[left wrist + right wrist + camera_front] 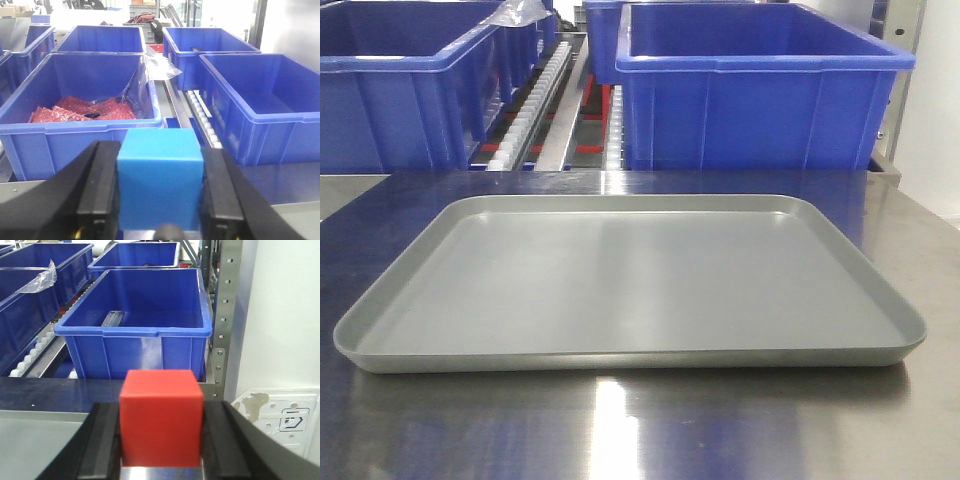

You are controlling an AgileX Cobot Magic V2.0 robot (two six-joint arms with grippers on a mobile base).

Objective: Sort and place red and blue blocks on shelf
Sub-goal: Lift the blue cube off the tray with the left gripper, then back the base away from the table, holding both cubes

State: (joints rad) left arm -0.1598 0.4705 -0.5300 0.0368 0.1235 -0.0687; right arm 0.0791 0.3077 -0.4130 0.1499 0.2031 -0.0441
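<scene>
blue matte cube (160, 182) fills the bottom of the left wrist view, upright, top face level. left claw (160, 160) is clamped on it: black fingers (100, 190) press flat against its two side faces. cube is off the shelf, held in front of the bins.

behind it stands a large blue plastic bin (80, 135) with crumpled red foil packets (75, 111) on its floor and clear film (157, 67) draped at its right rim. white roller rail (202, 117) runs between that bin and a second blue bin (265, 107) on the right. further blue bins stand in a row behind these.

red matte cube (161, 415) sits the same way in the right claw (161, 405), black fingers (102, 445) tight on either side, clamped. it is also off the shelf. ahead of it is a deep blue bin (135, 347) on the grey metal shelf (227, 305), whose perforated upright stands just right of the bin. dark metal bar (112, 318) lies on that bin's floor. white wall (280, 315) on the far right.

front view: shallow grey rounded-corner tray (620, 280) lies flat on the steel bench (620, 430). two blue bins stand behind the bench, with sloped roller rails (535, 110) between them.
</scene>
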